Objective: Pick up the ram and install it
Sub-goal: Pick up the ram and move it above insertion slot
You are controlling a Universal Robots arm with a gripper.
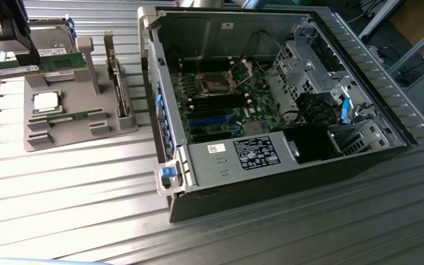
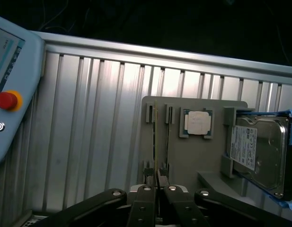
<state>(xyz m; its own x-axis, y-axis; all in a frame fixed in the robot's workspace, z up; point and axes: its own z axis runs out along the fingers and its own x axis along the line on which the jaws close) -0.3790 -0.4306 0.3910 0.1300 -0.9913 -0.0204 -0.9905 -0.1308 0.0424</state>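
The gripper (image 2: 158,191) is clenched on the ram (image 1: 6,70), held over the gray parts holder (image 1: 75,132); pickup looks done; seating it in the motherboard (image 1: 227,94) remains.

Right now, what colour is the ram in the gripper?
Green; the ram shows best in the exterior view.

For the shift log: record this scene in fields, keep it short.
gripper: shut on the ram
ram: held over the holder's end, at the exterior view's left; not yet in the case
holder: grey, on the ribbed table
on holder: second stick, CPU, hard drive, upright card
case: open, at the exterior view's right
motherboard: inside the case, exposed
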